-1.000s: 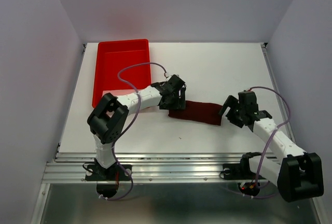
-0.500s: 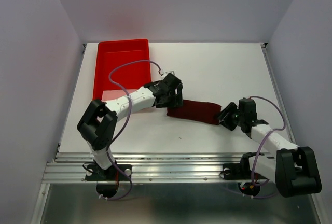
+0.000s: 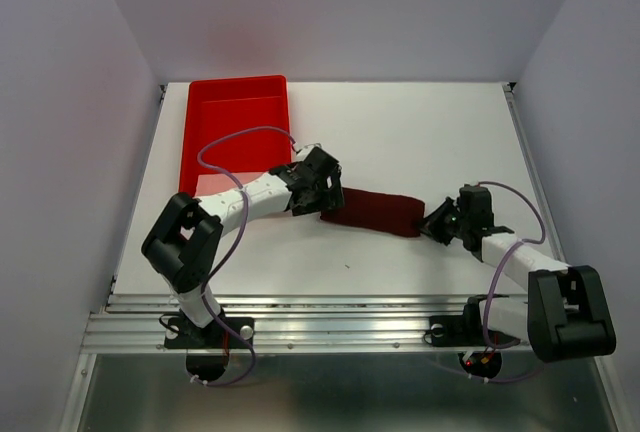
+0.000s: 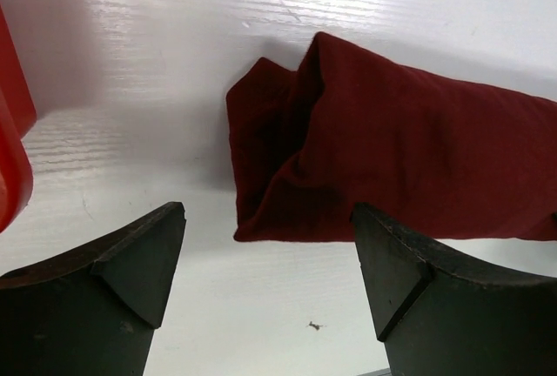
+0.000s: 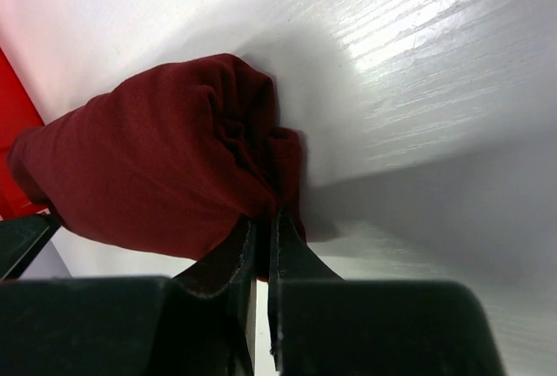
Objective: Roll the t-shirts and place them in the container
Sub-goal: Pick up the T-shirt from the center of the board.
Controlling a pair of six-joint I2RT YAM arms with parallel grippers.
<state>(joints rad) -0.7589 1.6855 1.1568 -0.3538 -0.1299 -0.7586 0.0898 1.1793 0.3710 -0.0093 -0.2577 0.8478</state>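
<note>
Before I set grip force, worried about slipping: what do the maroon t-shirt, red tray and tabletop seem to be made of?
The t-shirt: soft matte cloth, probably knit, bunched in folds. The tray: likely rigid plastic, smooth and slightly glossy, with straight moulded walls. The tabletop: perhaps painted wood or laminate, white, shiny, with fine grain lines.

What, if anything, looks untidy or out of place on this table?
The t-shirt is rolled, but its left end is uneven: loose folds gape open and one flap sticks out. It also lies slightly askew to the edge of the table. The right gripper's jaws are shut, seemingly pinching its other end. Nothing looks spilled or damaged.
</note>
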